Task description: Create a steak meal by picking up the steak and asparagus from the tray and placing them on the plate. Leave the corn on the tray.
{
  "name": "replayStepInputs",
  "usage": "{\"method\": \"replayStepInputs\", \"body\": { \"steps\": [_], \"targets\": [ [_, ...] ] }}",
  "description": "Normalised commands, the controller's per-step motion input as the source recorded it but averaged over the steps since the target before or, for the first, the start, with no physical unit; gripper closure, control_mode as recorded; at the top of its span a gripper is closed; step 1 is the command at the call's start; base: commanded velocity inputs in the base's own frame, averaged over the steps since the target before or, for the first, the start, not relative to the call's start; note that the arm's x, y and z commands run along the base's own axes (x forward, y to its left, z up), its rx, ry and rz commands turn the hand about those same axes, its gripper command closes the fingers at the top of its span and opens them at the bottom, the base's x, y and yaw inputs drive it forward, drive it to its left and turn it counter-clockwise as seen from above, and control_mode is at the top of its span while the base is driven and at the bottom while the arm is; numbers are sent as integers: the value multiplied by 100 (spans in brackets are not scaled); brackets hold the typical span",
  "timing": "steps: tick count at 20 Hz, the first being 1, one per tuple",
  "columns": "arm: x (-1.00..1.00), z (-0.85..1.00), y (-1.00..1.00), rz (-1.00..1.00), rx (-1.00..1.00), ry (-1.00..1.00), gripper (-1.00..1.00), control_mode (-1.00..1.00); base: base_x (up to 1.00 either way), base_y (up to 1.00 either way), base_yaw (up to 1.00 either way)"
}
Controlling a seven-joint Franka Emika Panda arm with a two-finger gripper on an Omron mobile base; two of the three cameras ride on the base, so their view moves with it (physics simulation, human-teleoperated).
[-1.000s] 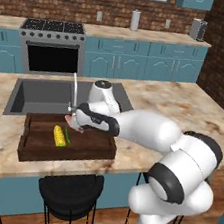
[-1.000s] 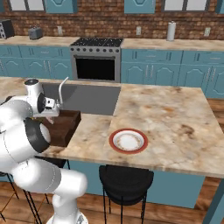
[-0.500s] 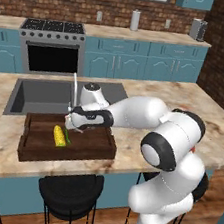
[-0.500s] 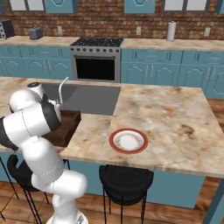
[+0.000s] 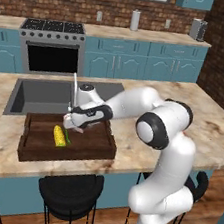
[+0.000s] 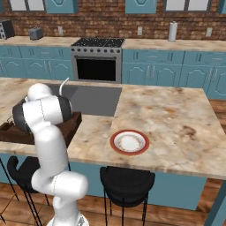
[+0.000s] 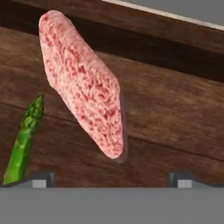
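Left base view: our gripper [image 5: 74, 125] hangs low over the tray [image 5: 33, 148], beside the corn [image 5: 58, 136]. Right base view: the plate [image 6: 129, 142] waits well apart. Hand view: fingertips [image 7: 41, 178] stand wide, holding nothing; the steak [image 7: 83, 87], seemingly soft and light, lies between them on the tray, so we judge its narrow middle best.

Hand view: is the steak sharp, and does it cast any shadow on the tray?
Hand view: the steak is fairly sharp, its grain readable, with a thin dark shadow along its lower right edge on the tray. Left base view: it is mostly hidden behind the hand.
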Motion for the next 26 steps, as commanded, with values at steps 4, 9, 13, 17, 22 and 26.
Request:
{"method": "replayStepInputs", "body": {
  "steps": [4,9,13,17,22,26],
  "targets": [
    [47,-26,22,0,-3,0,-100,-100,0,0,0],
    [39,-29,7,0,-2,1,-100,-100,0,0,0],
    [20,-30,3,1,-1,0,100,-100,0,0,0],
    [-22,-3,-2,4,1,-9,100,-100,0,0,0],
    [-57,50,-29,2,7,-14,100,-100,0,0,0],
    [-72,83,-71,0,7,-13,100,-100,0,0,0]
  ]
}}
